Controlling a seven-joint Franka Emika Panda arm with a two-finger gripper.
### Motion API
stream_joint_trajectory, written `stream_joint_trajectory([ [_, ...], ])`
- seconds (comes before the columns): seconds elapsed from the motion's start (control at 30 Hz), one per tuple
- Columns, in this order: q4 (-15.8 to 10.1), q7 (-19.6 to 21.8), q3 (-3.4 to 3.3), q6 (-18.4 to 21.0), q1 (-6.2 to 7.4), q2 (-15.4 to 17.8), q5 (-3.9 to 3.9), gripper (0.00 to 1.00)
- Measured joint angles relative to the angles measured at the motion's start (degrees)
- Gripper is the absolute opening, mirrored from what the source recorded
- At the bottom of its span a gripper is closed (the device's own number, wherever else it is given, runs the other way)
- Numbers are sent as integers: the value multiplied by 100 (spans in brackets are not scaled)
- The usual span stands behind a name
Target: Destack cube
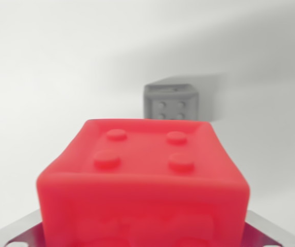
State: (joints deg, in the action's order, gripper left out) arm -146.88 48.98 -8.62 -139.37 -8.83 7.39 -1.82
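Filling lower frame, red studded plastic cube [143, 180] appears clamped in tool; grey studded cube [170, 103] sits apart on white worktop [44, 77]. Lower gently, release flat.

— Can you see the arm from where you stand?
— Hardly. Only a metal part of the gripper [271, 234] shows, low in the corners.
— Fingers apart or together?
— Hidden; I can't say.

I am counting two studded cubes on my wrist feed: one red cube [143, 182] and one grey cube [171, 102] are showing.
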Motion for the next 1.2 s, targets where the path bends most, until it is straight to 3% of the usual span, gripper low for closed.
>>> stream_joint_trajectory([
  [1.2, 451, 845, 376, -232, 388, -690, 149, 0],
])
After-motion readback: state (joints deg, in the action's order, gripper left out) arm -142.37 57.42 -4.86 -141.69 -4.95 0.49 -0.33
